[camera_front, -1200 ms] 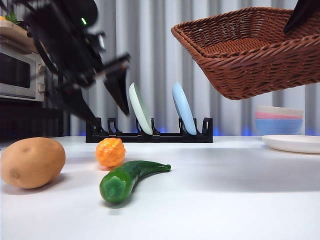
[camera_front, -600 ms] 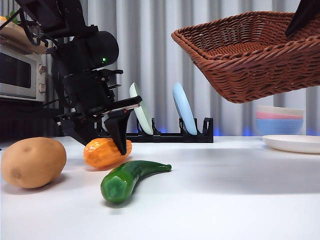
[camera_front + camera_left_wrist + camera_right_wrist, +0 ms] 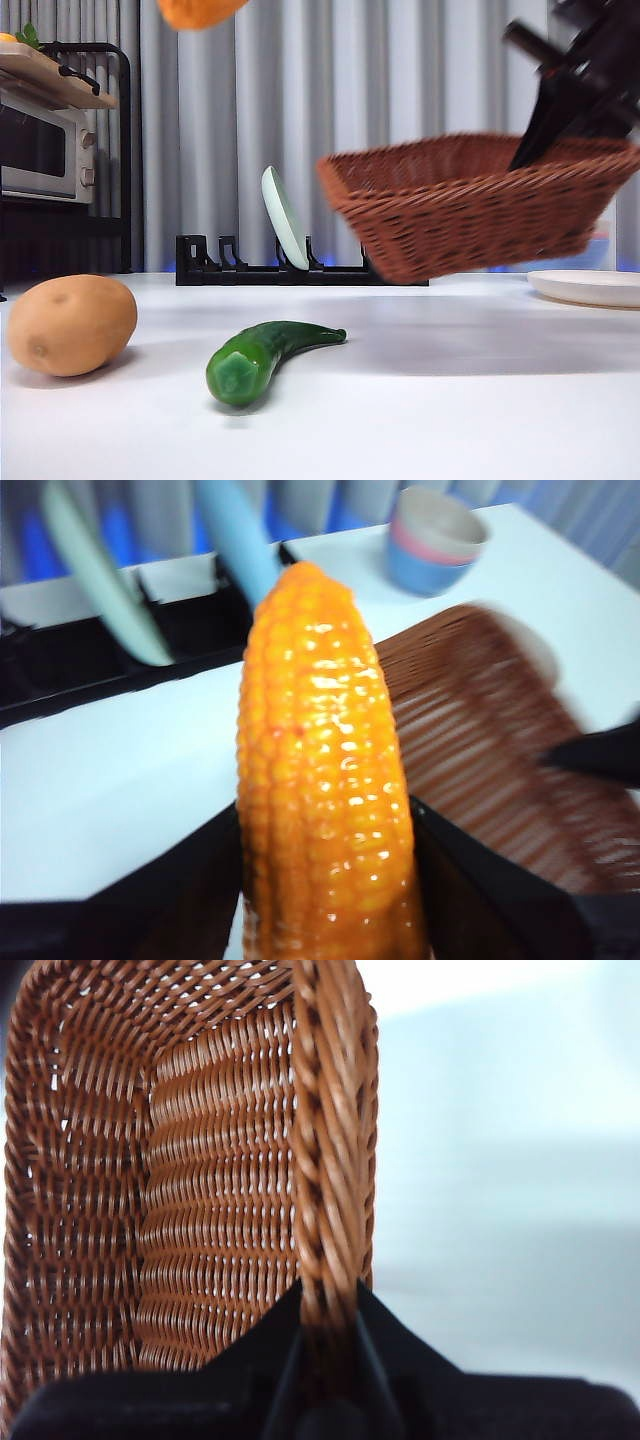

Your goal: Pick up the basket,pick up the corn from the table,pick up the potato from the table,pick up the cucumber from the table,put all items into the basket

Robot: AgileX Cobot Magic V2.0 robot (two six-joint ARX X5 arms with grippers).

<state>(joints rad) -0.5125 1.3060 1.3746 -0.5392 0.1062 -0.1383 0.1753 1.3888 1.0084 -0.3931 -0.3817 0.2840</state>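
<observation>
Orange corn (image 3: 198,10) sits high at top left in front view; basket (image 3: 470,205) hangs tilted at right, potato (image 3: 72,325) and cucumber (image 3: 262,356) on table near left. Left wrist: left gripper (image 3: 325,880) clamps corn, basket beyond. Right wrist: right gripper (image 3: 328,1335) pinches basket rim. Step: corn transfer. Next: carry corn over basket, release.

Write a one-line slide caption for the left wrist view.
Left gripper holds the corn above the table, with the basket blurred alongside and the plate rack beyond.

Low front camera level across table, two close wrist cameras — all share the basket (image 3: 470,205)
</observation>
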